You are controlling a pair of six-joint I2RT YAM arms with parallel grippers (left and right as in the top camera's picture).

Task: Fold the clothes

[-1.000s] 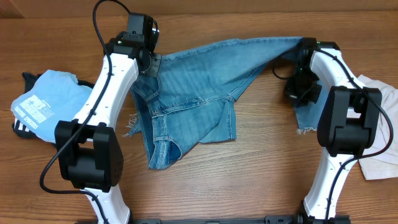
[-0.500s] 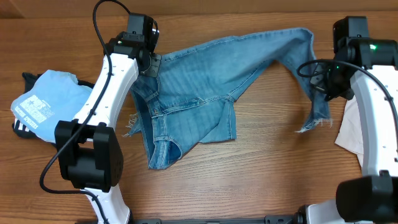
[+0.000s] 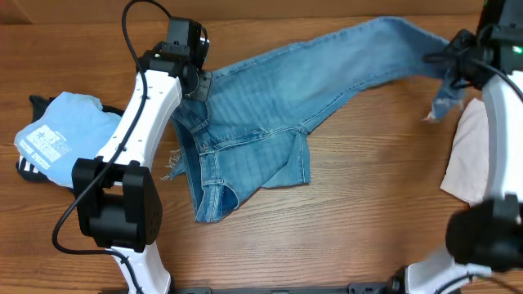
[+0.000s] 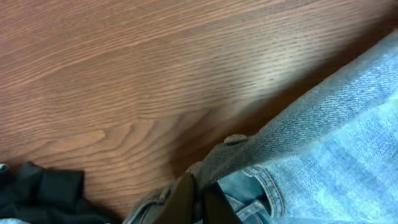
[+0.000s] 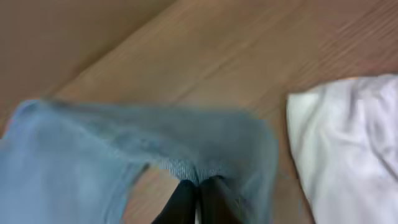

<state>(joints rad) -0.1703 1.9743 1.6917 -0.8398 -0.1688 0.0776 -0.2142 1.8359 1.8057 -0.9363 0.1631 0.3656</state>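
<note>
While in two end effectors (image 4: pixel 199 199) (image 5: pixel 198 199) — one pair of jeans (image 3: pixel 270 106)

The jeans (image 3: pixel 270 98) lie across the middle of the table (image 3: pixel 351 220). 1 leg stretches toward the far right corner, and the other is folded back over the seat, nearer the front. The left gripper (image 3: pixel 198 84) pinches the waistband at their far left, and the right gripper (image 3: pixel 454 69) pinches the stretched leg near its hem. At the left edge a shirt (image 3: pixel 57 135) sits on top of a lower garment (image 3: pixel 33 167). A loose garment (image 3: pixel 470 155) lies at the right edge, in front of that hem.
</note>
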